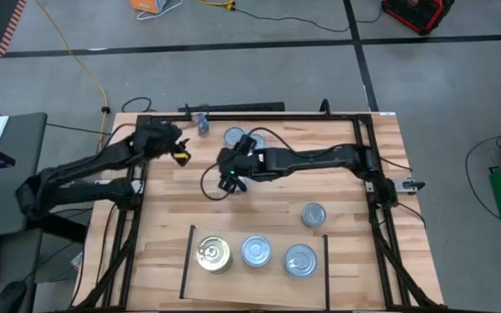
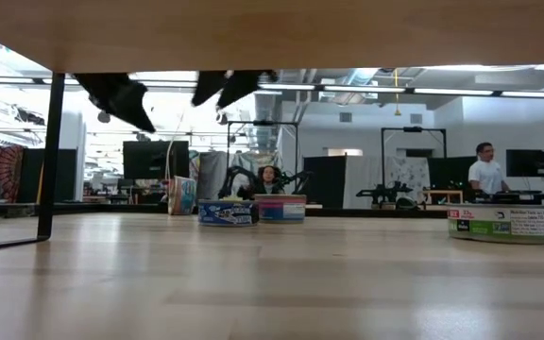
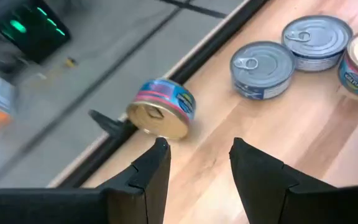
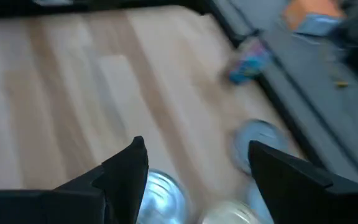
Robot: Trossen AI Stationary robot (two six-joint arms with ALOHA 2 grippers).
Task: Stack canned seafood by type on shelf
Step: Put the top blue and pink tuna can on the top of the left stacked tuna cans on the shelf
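The left pincer [image 3: 194, 155] hangs over the far left part of the surface [image 1: 268, 196], its two dark fingers spread apart with nothing between them. Just ahead of it a tipped tin [image 3: 162, 109] lies on its side against the black frame rail [image 3: 185, 59], gold end facing the camera, blue and pink label around it. Past that tin stand two silver-topped tins [image 3: 263, 68] close together, upright on the wood.

The right pincer [image 4: 194, 165] is near the middle of the far half of the surface, held above the wood, its fingers set wide and holding nothing. Below it are what look like tin tops, though the wrist view is too smeared to be sure how many.

On the near side, the shelf [image 1: 255, 278] is a patch of planks bounded by thin black lines. Three tins stand on it in a row: a gold-topped tin [image 1: 213, 254] at the left, then two silver-topped ones [image 1: 257, 251] beside it. A lone silver tin [image 1: 313, 214] sits well apart from both pincers, just beyond the shelf's right end. In the low view, people are seen in the room behind.
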